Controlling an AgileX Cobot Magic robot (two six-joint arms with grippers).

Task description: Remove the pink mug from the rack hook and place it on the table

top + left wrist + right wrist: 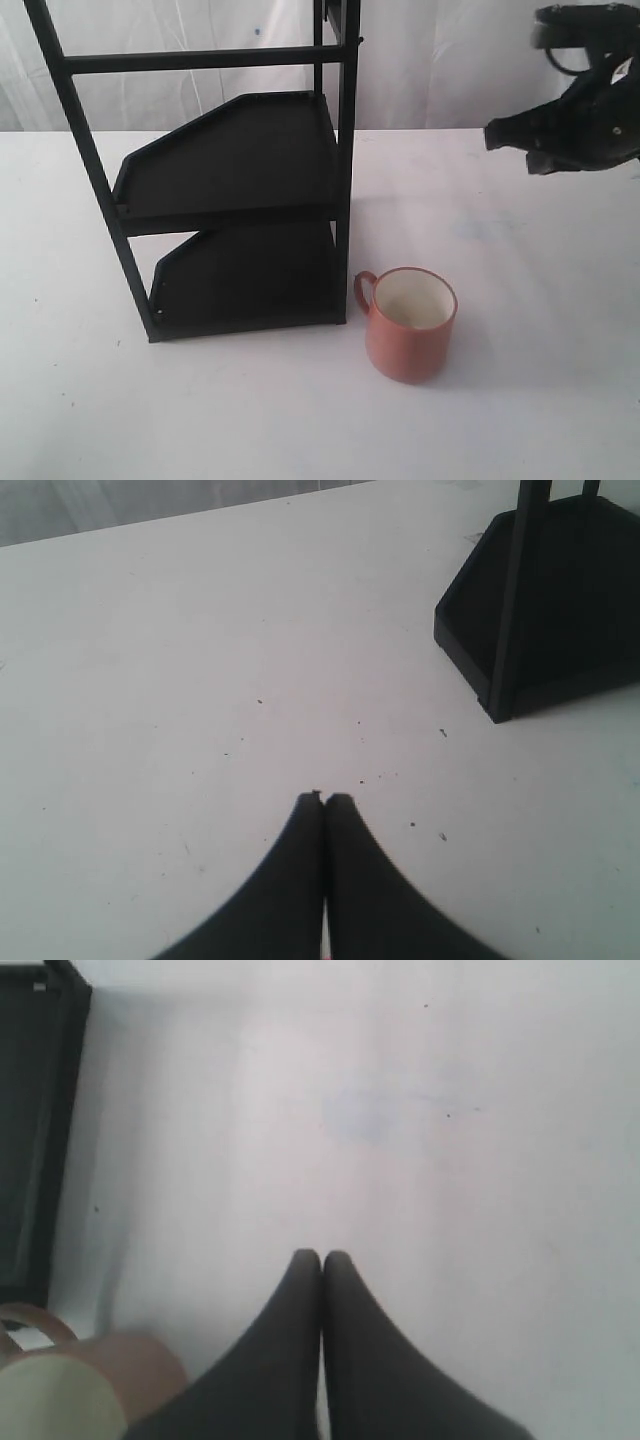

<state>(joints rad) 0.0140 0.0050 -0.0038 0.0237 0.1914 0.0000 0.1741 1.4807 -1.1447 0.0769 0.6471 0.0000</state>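
Observation:
The pink mug (410,324) stands upright on the white table (540,400), just right of the rack's front post, handle toward the rack. It also shows blurred in the right wrist view as the pink mug (75,1390). My right gripper (492,134) hovers high at the right, well above and behind the mug, and is shut and empty (321,1257). My left gripper (325,799) is shut and empty over bare table; it is out of the exterior view. A small black prong (359,41), the rack hook, sticks out high on the post and holds nothing.
The tall black rack (235,190) with two flat shelves stands at the centre left; its lower corner (520,620) shows in the left wrist view and its edge (40,1140) in the right wrist view. A white curtain hangs behind the table.

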